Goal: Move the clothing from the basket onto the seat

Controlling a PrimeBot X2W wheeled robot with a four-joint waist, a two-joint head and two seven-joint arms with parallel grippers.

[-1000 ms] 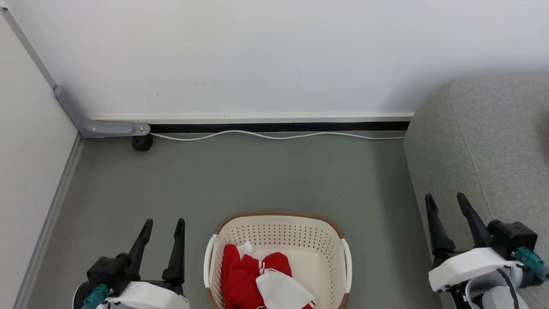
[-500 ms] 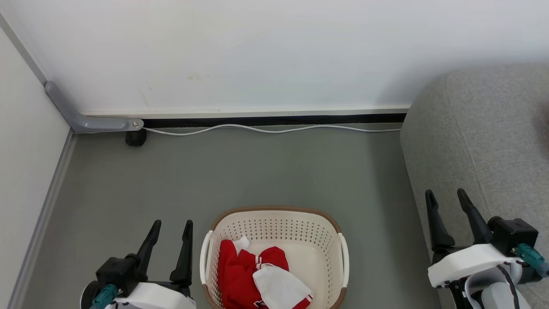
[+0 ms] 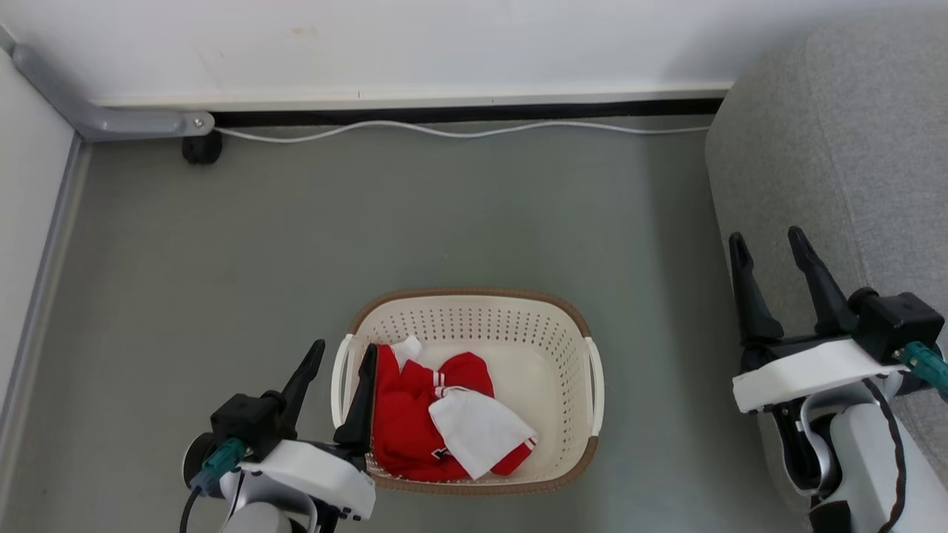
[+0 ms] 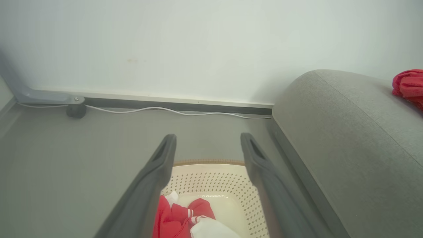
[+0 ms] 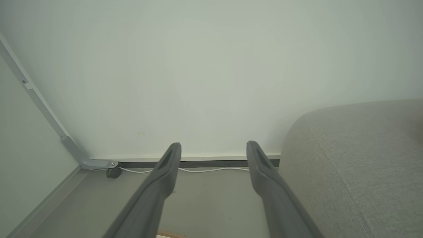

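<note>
Left gripper [image 3: 344,346] has reached basket [image 3: 474,292] rim, jaws apart.

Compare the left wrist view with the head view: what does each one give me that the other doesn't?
Left wrist view adds red fabric lying on the sofa, at the far right. Head view adds the open right gripper by the sofa and the basket's near rim and both handles. Shared: the red-and-white clothing in the basket, the open left gripper, the white cable along the wall.
</note>
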